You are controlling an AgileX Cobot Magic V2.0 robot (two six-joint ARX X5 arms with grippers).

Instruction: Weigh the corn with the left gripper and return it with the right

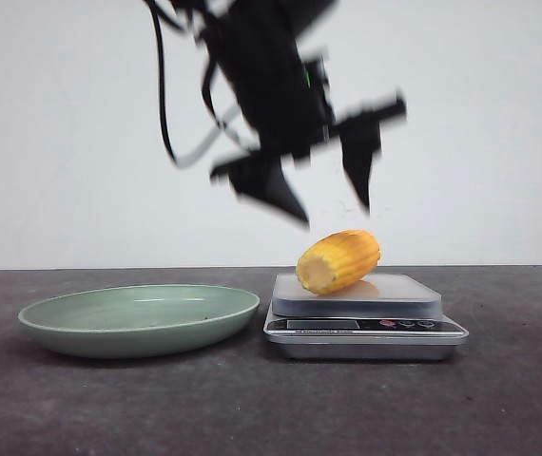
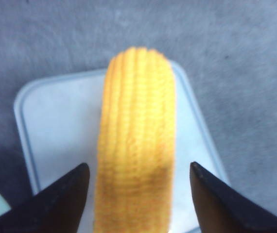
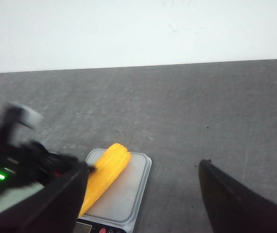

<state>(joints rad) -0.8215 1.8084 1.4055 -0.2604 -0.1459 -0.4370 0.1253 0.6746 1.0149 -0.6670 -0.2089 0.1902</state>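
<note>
Beyond the bare strip of dark table point(image 1: 52, 408) nearest the front camera, a shallow green plate point(image 1: 138, 321) sits on the left and a silver scale point(image 1: 364, 328) just beside it on the right. On the scale's pale platform point(image 1: 399, 293) lies the corn point(image 1: 338, 260), on its side, its paler cut end facing forward. Above it hangs the left gripper point(image 1: 333, 204), blurred, its fingers spread wide on either side and clear of the cob. Only in its own wrist view does the right gripper point(image 3: 141, 194) show, fingers apart and holding nothing. Behind stands a white wall point(image 1: 480, 142).
</note>
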